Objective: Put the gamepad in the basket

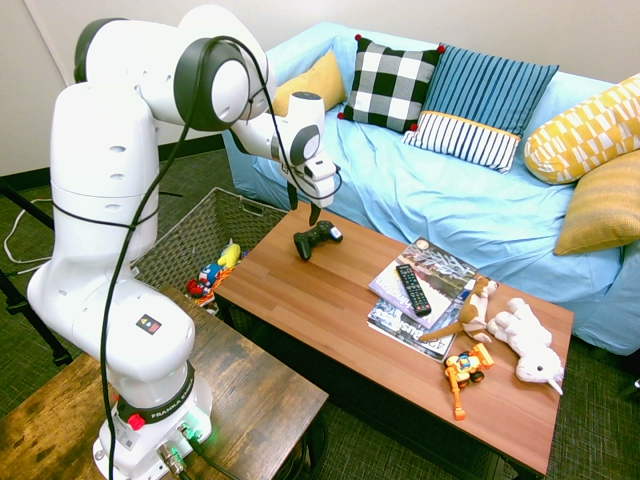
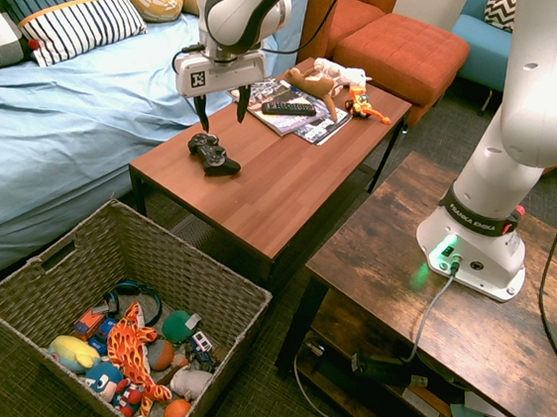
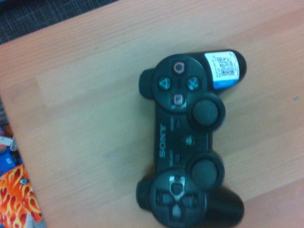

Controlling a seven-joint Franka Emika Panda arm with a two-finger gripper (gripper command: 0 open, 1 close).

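Holding our gripper [image 2: 222, 121] spread wide and empty, we're hovering above the black Sony gamepad [image 2: 212, 155]. We're seeing it lying near the coffee table's [image 2: 251, 181] end.

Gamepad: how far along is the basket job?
Done: the open gripper looks to be above the gamepad. In hand: nothing; the gamepad lies on the coffee table. Left: grasp it, lift it, carry it over the basket, which holds toys, and release.

Bright, even room light; the close-up is slightly soft.
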